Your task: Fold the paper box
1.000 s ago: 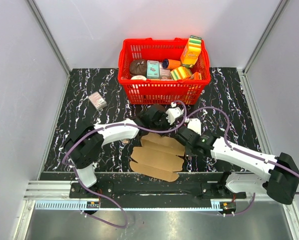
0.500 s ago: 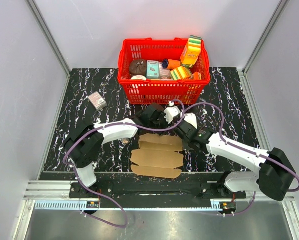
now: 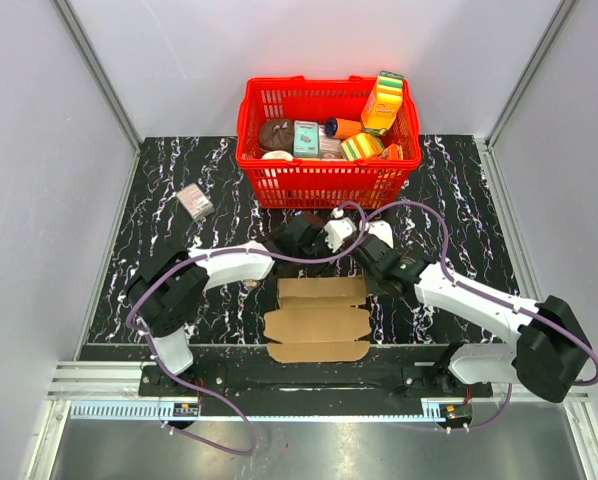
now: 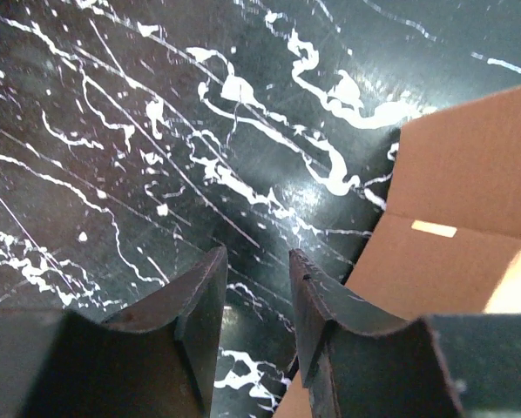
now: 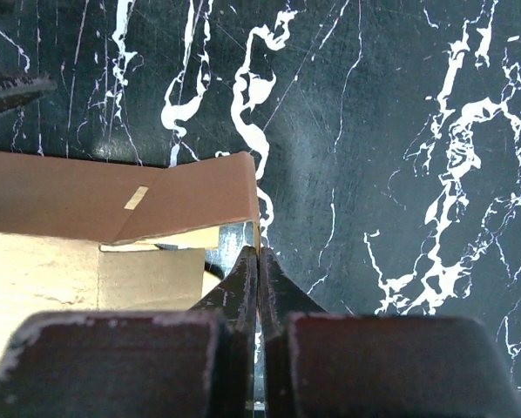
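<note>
Since the earlier frames the flat brown kraft cardboard paper box (image 3: 317, 325) has swung from a skewed lie to sit square with the near edge of the black, white-veined marble worktop (image 3: 459, 200).

Box: mostly flat, between the two arms, on the near side of the red plastic mesh basket (image 3: 324, 187) and apart from it. Its far panel appears lifted off the worktop along a crease.

Right gripper (image 5: 259, 266): fingers pressed together, pinching the right-hand edge of that lifted panel close to its corner.

Left gripper (image 4: 256, 300): fingers a narrow gap apart, nothing between them, tips over bare worktop just beside the cardboard. Whether it touches the cardboard cannot be told.

Small pinkish-grey box (image 3: 194, 202) lies well off to the left.
</note>
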